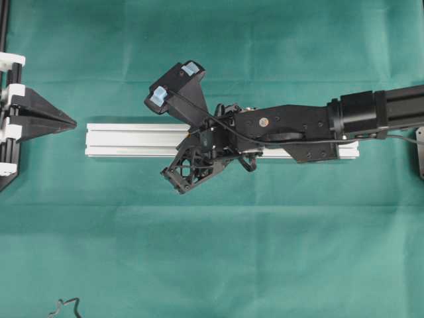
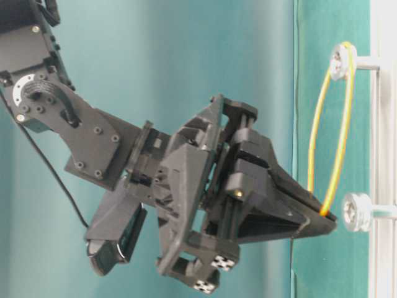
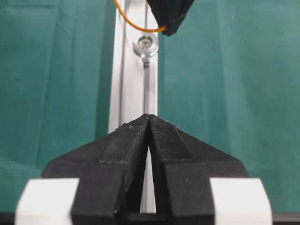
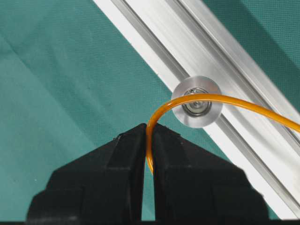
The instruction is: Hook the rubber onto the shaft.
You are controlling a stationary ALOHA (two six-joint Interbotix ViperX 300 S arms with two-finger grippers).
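Note:
The silver rail (image 1: 132, 140) lies across the middle of the green cloth. The orange rubber (image 2: 311, 161) is looped over the upper shaft (image 2: 340, 61) and stretched down to my right gripper (image 2: 327, 222), which is shut on it just beside the lower shaft (image 2: 355, 212). In the right wrist view the rubber (image 4: 206, 97) crosses the face of that shaft's round head (image 4: 197, 110) and runs into the gripper (image 4: 149, 136). My left gripper (image 1: 71, 123) is shut and empty off the rail's left end; its view (image 3: 149, 118) shows the rubber (image 3: 147, 30) far ahead.
A black frame (image 1: 5, 40) stands at the left edge of the overhead view. A dark cable (image 1: 63, 308) lies at the bottom left. The right arm (image 1: 311, 126) covers the rail's right half.

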